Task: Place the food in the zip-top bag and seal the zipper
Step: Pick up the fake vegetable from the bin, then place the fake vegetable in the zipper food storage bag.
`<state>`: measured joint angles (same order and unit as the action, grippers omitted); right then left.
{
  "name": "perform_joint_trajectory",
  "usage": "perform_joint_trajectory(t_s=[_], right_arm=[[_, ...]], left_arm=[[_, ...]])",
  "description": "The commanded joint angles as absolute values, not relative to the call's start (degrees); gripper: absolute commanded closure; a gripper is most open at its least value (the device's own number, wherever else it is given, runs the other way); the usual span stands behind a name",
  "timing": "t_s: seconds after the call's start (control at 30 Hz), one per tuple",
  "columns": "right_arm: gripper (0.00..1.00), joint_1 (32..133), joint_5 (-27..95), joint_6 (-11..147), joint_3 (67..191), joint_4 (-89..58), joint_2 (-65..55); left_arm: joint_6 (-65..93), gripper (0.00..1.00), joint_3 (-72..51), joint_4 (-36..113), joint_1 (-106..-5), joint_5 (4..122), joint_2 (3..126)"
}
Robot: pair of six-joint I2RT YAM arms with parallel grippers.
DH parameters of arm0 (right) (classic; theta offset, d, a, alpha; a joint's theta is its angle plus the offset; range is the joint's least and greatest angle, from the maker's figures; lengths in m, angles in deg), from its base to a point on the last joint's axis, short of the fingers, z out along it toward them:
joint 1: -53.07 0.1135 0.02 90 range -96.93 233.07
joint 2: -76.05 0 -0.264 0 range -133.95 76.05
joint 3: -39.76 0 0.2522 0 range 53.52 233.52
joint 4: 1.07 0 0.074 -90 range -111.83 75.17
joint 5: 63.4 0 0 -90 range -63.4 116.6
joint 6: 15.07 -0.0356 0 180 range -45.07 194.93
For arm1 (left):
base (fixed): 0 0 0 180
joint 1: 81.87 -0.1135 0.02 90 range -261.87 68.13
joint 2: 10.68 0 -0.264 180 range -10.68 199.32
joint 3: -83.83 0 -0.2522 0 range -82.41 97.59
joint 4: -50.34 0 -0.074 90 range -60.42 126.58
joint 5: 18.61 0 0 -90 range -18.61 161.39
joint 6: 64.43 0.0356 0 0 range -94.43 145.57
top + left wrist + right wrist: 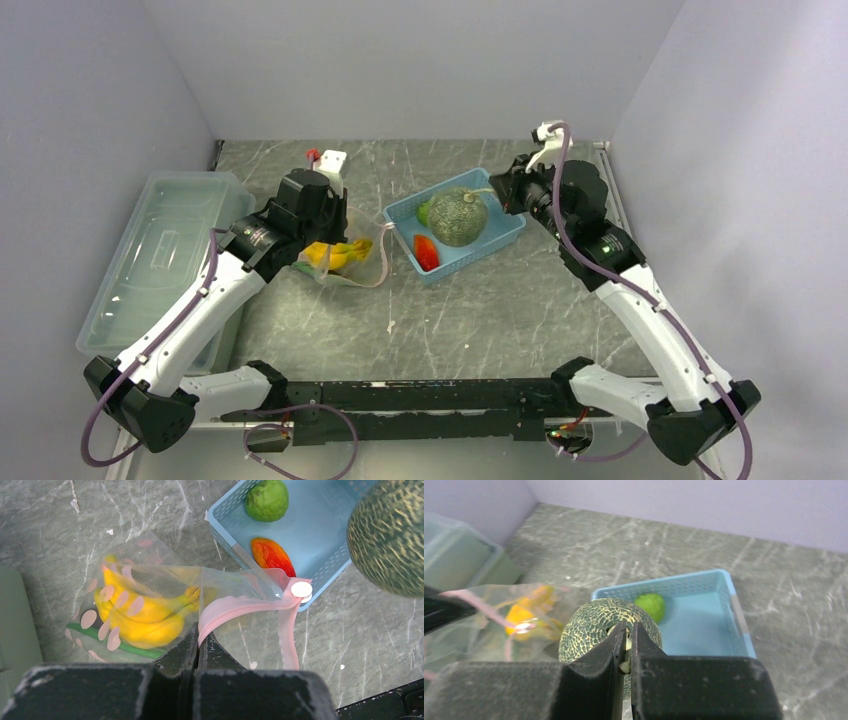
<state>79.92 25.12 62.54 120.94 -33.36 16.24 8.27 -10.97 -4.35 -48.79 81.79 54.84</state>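
My left gripper is shut on the pink zipper of the clear zip-top bag, holding its mouth up beside the basket. Inside the bag lie yellow bananas and a thin green vegetable. My right gripper is shut on the pale stem of the dark green netted melon, which hangs over the light-blue basket. A lime-green fruit and a red-orange fruit lie in the basket. The eggplant is out of view.
A large translucent bin with a lid stands along the left wall, close to my left arm. A white slider sits at the zipper's end near the basket corner. Grey walls close in the table on three sides.
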Motion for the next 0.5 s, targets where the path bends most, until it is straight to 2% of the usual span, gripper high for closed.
perform_joint_trajectory(t_s=[0.0, 0.47], right_arm=[[1.00, 83.90, 29.48, 63.58, 127.55, -32.77, 17.99], [1.00, 94.36, 36.50, 61.54, 136.00, -30.11, 13.75]], left_arm=[[7.16, 1.00, -10.87, -1.73, -48.57, 83.17, 54.97], [4.91, 1.00, -10.99, -1.42, -49.50, 83.89, 55.25]])
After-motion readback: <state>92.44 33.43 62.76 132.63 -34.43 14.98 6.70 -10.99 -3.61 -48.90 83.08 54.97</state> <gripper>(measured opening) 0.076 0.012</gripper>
